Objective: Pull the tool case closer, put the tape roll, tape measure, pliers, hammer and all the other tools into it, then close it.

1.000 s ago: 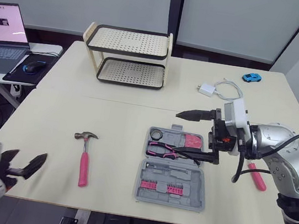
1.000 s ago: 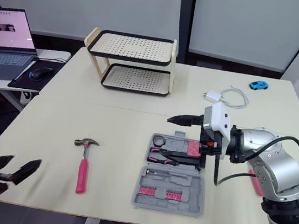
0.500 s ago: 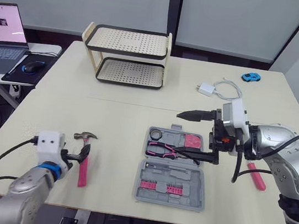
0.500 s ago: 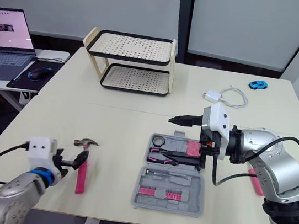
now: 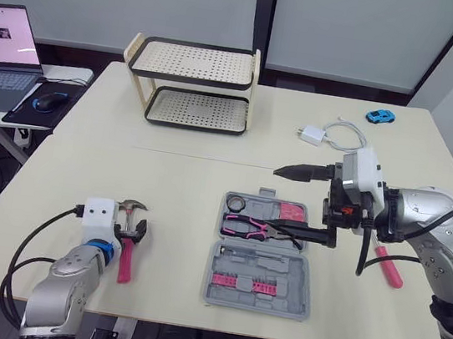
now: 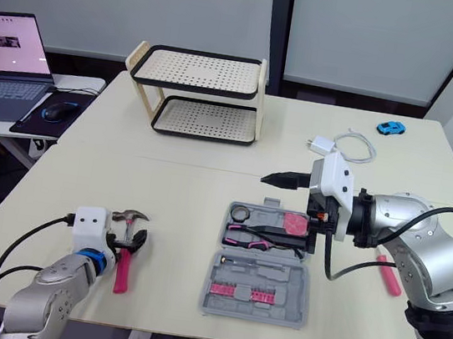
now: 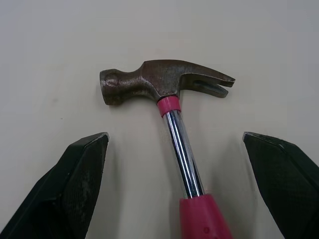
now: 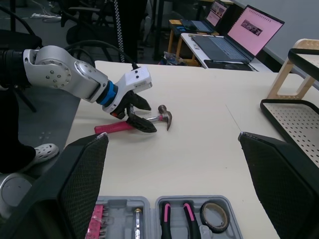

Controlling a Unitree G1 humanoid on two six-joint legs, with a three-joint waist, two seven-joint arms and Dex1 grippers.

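left tool (image 5: pixel 131 232) released: fingers (image 7: pixel 75 174) are spread wide either side of the hammer (image 7: pixel 167 79) shaft just below the head, and gaps are seen on both sides in the left wrist view. hammer is laid flat on the bench (image 5: pixel 191 181) at near left, well apart from the tool case (image 5: pixel 277 263), pink grip toward the near edge. tool case is lying open near centre-right; pliers (image 5: pixel 248 226) and tape roll (image 5: pixel 236 201) are seated in its far half. right tool (image 5: pixel 276 197) also released, jaws wide, held over the case's far right part, nothing gripped. a pink-handled tool (image 5: pixel 390 268) is seen on the bench right of the case.
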